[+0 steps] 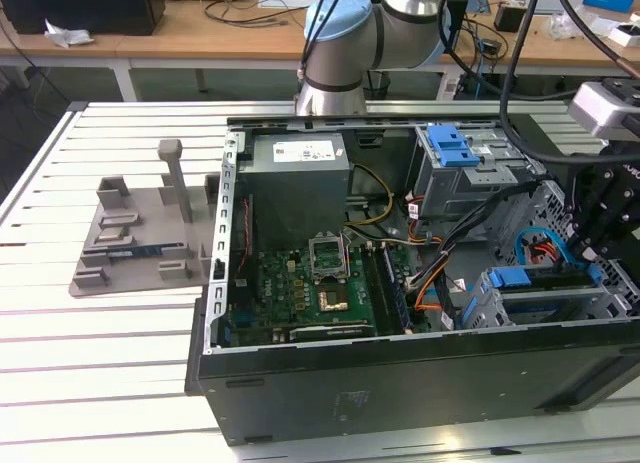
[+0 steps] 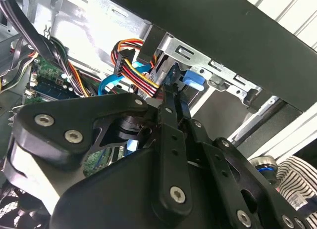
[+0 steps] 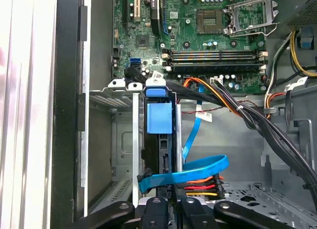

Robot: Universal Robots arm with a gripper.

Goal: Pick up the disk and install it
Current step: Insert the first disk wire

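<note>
**A:** Where does everything stand, from the big things down?

**B:** On the slatted desk (image 1: 100,383) lies the open computer case (image 1: 400,383). In the exterior view the grey power supply (image 1: 300,173) is at about eleven o'clock inside it, and the drive cage (image 1: 490,308) at about four o'clock.

**A:** And the disk?

**B:** The disk (image 3: 165,160) stands on its edge in that cage, with its blue rails toward the opening. How deep it sits I cannot tell. The gripper (image 3: 168,202) is just behind it, and the fingers (image 3: 187,209) are closed together at the disk's back end, not holding it.

**A:** How will it handle?

**B:** I think it is stiff and rather heavy for its size. The metal faces are smooth, so it can slip, and a knock could harm it. The plastic rails can bend a little, so I would grip the metal body. A blue flat cable (image 3: 198,167) crosses just beside the disk and could catch.
</note>
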